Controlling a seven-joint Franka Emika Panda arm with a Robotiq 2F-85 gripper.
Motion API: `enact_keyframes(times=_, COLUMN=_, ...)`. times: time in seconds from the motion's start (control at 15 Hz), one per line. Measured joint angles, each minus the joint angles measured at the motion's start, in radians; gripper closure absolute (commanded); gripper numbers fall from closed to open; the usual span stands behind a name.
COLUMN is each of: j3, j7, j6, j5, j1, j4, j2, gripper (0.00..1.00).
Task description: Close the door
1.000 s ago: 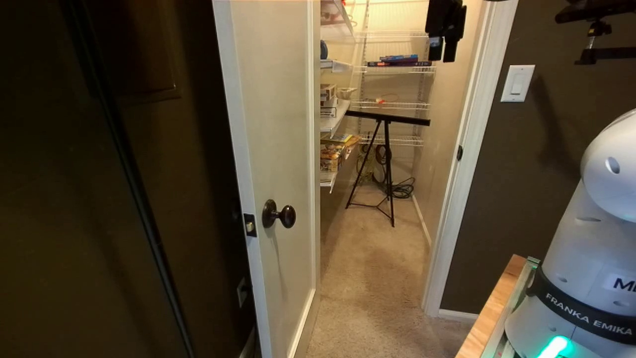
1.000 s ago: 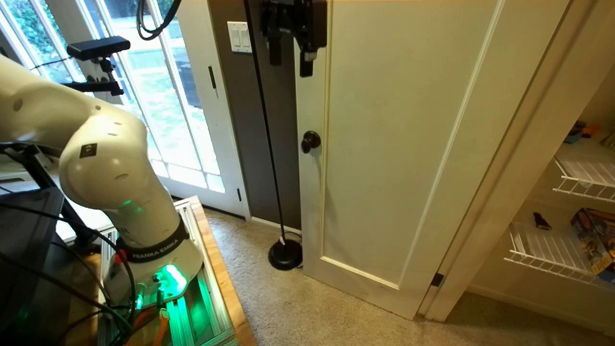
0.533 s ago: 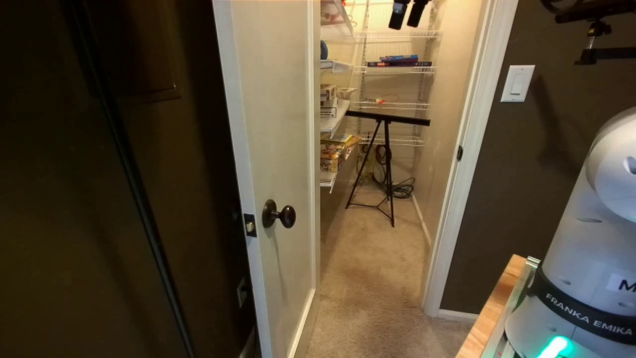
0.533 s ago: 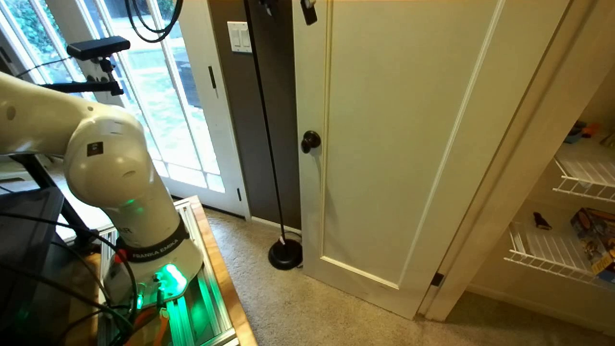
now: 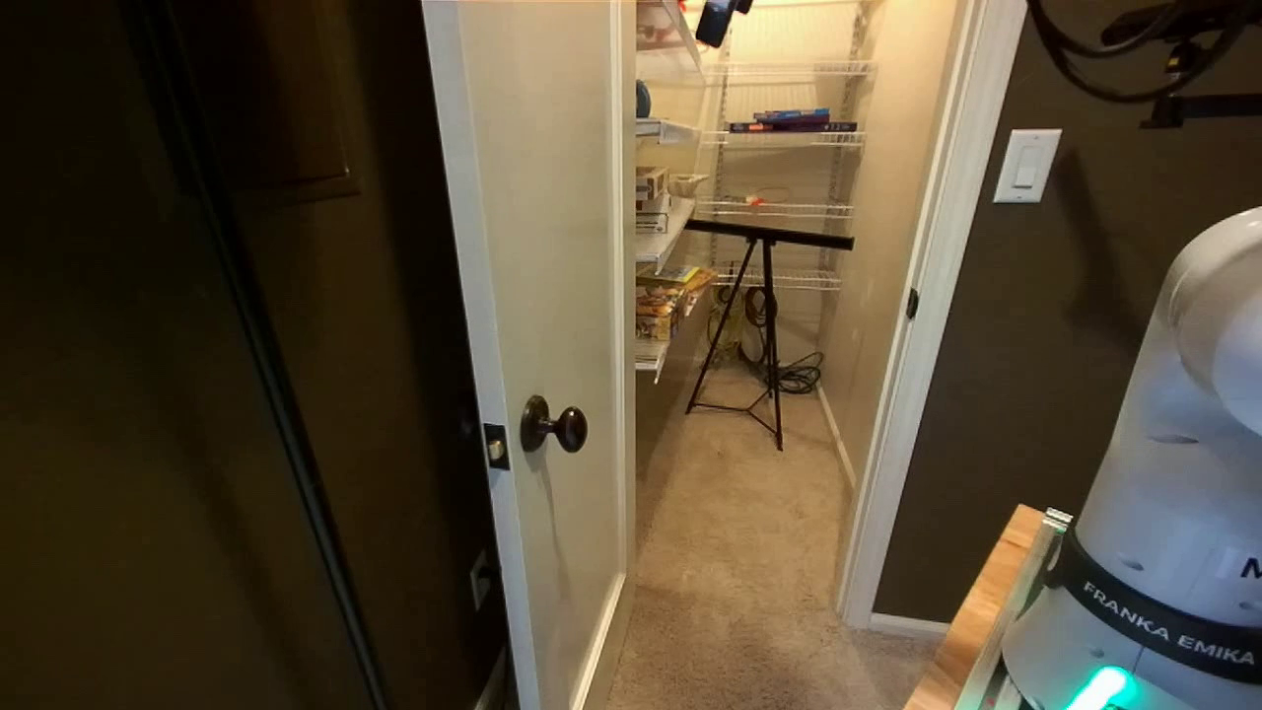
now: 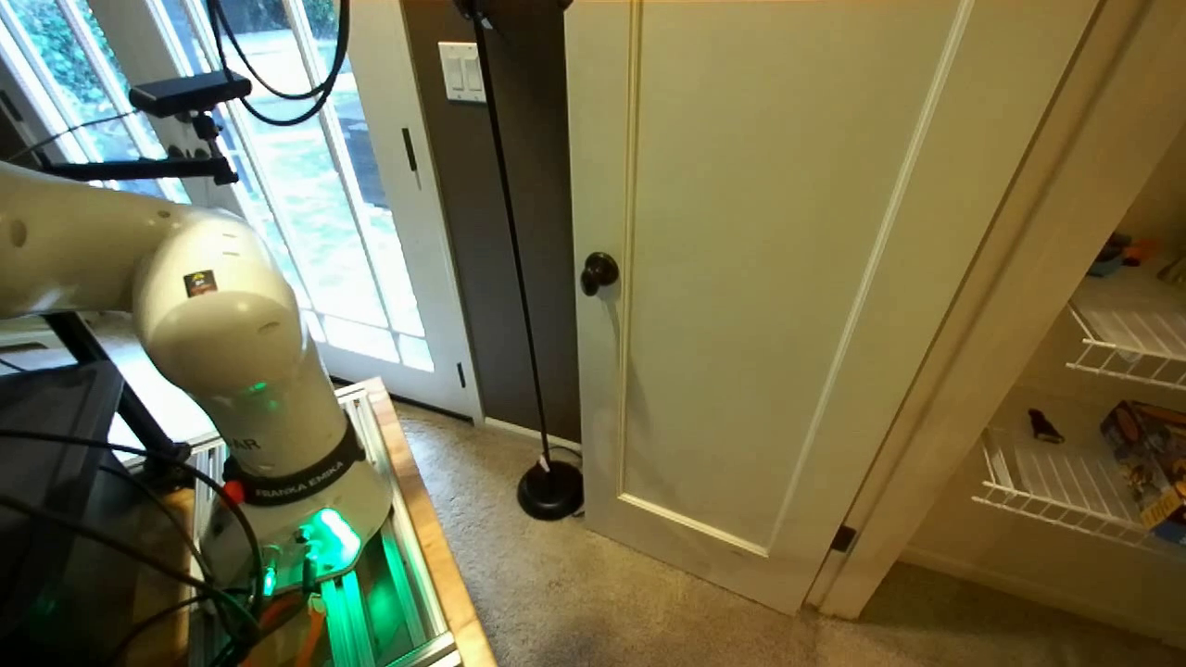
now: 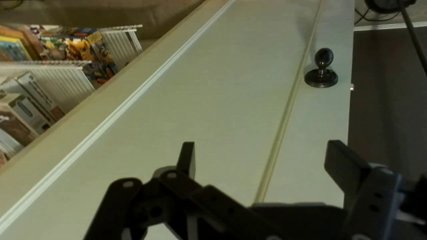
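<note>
Pincer [image 7: 263, 160] wide; in an exterior view I just saw it swing toward ten o'clock, doorward (touching? can't tell). White door [image 7: 213, 100], twelve o'clock past it in wrist view, unmoved, open; knob [image 7: 322, 65] at one. Probably lining up to pull.

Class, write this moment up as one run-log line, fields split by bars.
task: close door | door: standing open | knob: not gripped | jaws: open | base light: green
</note>
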Motion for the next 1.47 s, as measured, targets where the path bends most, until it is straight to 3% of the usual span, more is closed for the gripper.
enact_keyframes(times=0.47, j3=0.199, j7=0.034, j6=0.152, j5=-0.147, j1=0.047, j4=-0.072, j2=0.001, gripper=0.00)
enact_keyframes(times=1.47, j3=0.205, j7=0.034, j6=0.158, j5=-0.157, j1=0.065, j4=-0.068, j2=0.010, gripper=0.00)
